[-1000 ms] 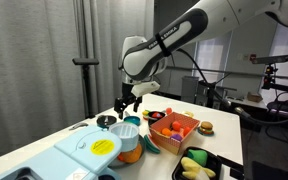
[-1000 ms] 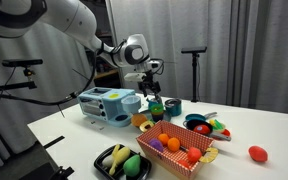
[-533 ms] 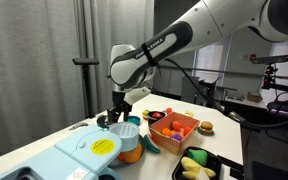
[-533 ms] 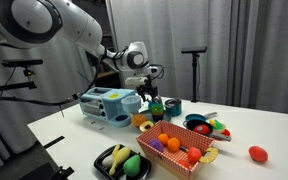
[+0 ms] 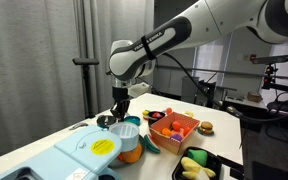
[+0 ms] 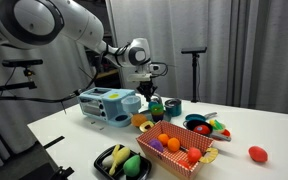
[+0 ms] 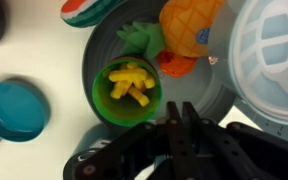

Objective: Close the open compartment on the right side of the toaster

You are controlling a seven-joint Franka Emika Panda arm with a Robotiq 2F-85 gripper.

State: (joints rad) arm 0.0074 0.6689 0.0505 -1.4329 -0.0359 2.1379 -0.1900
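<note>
The pale blue toaster (image 5: 79,155) with a round yellow disc (image 5: 104,147) stands at the table's near left; it also appears as the toaster (image 6: 102,103) and at the right edge of the wrist view as the toaster (image 7: 274,50). A round grey pan sits beside it and holds toy food. In the wrist view the pan (image 7: 199,90) holds a green cup of yellow fries (image 7: 131,85) and an orange pineapple toy (image 7: 189,25). My gripper (image 5: 119,104) (image 6: 147,91) hovers just above it. The gripper (image 7: 174,118) is shut, fingers together with nothing between them.
An orange tray of toy food (image 5: 174,128) (image 6: 174,150) sits beside the toaster. A black tray with a banana (image 5: 199,165) (image 6: 122,162) lies nearer the edge. A teal cup (image 7: 14,108), a red tomato (image 6: 257,153) and a toy burger (image 5: 206,127) lie around.
The gripper has moved down and sideways to hang over the round grey pan, and its fingers have closed from wide open to shut.
</note>
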